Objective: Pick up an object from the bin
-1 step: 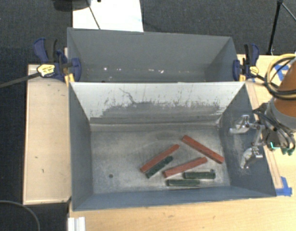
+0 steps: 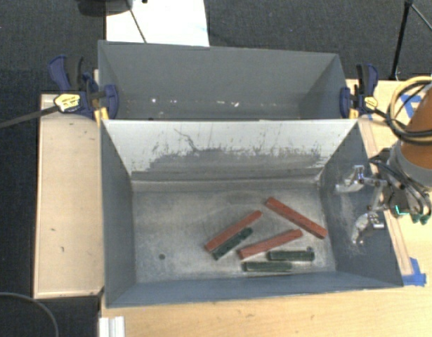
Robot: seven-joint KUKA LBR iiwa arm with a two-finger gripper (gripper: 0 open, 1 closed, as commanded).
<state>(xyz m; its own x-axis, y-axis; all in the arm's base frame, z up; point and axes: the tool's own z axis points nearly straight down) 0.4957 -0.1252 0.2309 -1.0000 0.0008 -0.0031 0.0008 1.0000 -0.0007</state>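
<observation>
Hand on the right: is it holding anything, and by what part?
Nothing. The hand hangs open beside the bin's right wall, apart from the sticks.

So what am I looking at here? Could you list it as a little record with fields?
container: grey metal bin
contents: red-brown sticks and dark green sticks, loosely grouped on the floor, middle to right
tool: tool over the bin's right wall, open, holding nothing
nearest thing: tilted red-brown stick, apart from the tool
</observation>
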